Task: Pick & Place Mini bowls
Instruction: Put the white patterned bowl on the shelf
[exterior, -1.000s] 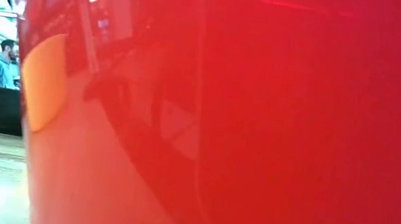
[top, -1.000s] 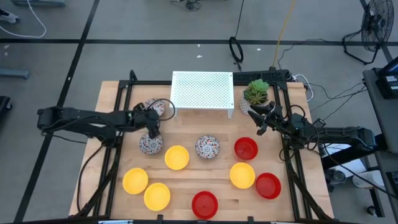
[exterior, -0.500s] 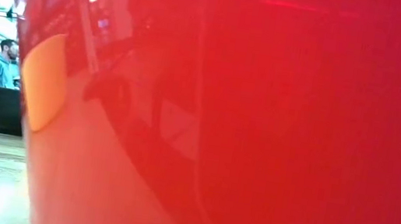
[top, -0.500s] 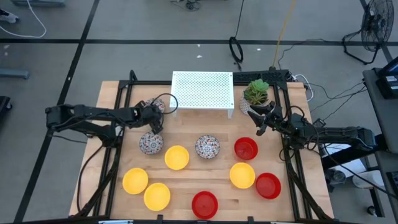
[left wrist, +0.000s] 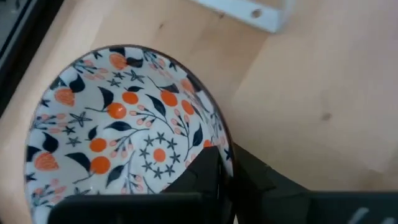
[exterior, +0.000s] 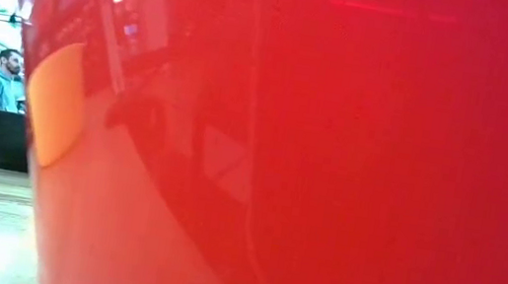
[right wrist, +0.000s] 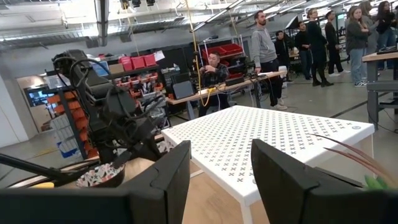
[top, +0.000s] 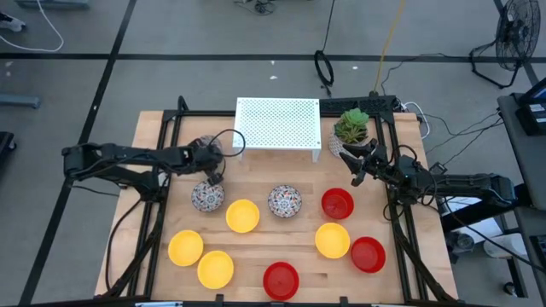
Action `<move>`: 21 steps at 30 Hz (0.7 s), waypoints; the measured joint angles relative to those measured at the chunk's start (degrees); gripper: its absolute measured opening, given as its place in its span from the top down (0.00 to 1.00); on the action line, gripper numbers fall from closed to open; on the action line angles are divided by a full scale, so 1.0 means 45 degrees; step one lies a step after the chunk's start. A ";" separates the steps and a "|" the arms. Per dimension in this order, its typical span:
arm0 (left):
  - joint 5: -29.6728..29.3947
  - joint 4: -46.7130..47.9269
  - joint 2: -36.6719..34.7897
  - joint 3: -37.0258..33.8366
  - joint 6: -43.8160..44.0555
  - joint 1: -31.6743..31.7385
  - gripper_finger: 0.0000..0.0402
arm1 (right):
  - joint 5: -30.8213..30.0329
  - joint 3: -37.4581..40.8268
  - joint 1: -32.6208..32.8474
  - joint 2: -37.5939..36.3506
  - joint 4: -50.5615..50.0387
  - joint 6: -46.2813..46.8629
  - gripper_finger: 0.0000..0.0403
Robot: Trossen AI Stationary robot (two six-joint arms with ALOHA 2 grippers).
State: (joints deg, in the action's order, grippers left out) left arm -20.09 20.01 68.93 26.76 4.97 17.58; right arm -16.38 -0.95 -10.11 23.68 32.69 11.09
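My left gripper is shut on a white mini bowl with a red-and-dark pattern, to the left of the white rack's left end. My right gripper is open and empty beside the potted plant; its fingers stand apart in the right wrist view. Two more patterned bowls, several yellow bowls and three red bowls sit on their bases on the table. One red bowl fills the low view. My left gripper holds the patterned bowl by its rim, on the side nearest the wrist. One finger is inside the bowl and one outside. The fingers come slanting down from the table's left. I cannot tell whether the bowl is off the table.
A white perforated rack stands at the far middle, with a potted green plant to its right. Black frame rails run along both table sides. People stand in the room beyond the table.
My left gripper has moved a little toward the table's far edge, at the patterned bowl by the rack.
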 joint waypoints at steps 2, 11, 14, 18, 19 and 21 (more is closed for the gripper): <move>0.0132 0.0126 -0.0324 0.0035 -0.0006 -0.0147 0.95 | 0.0000 0.0000 0.0000 -0.0004 0.0000 0.0000 0.61; -0.0938 0.3993 -0.1549 0.3229 -0.1528 -0.0994 0.93 | 0.0000 0.0000 0.0000 -0.0004 -0.0005 0.0000 0.61; -0.1158 0.4101 -0.1312 0.4940 -0.2422 -0.1032 0.95 | 0.0000 0.0000 0.0000 -0.0004 -0.0005 0.0000 0.61; -0.1163 0.4192 -0.0274 0.7207 -0.3171 -0.0690 0.97 | 0.0000 0.0000 0.0000 -0.0001 -0.0005 0.0010 0.61; -0.1162 0.4206 0.0100 0.7720 -0.3274 -0.0540 0.97 | 0.0000 0.0000 0.0000 0.0001 -0.0005 0.0017 0.61; -0.1102 0.4512 0.1052 0.8635 -0.3455 -0.0219 0.95 | 0.0000 0.0000 0.0000 -0.0004 -0.0005 0.0019 0.61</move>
State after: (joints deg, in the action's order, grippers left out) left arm -25.05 40.32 73.66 65.62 -10.58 16.60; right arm -16.38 -0.95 -10.11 23.66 32.67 11.18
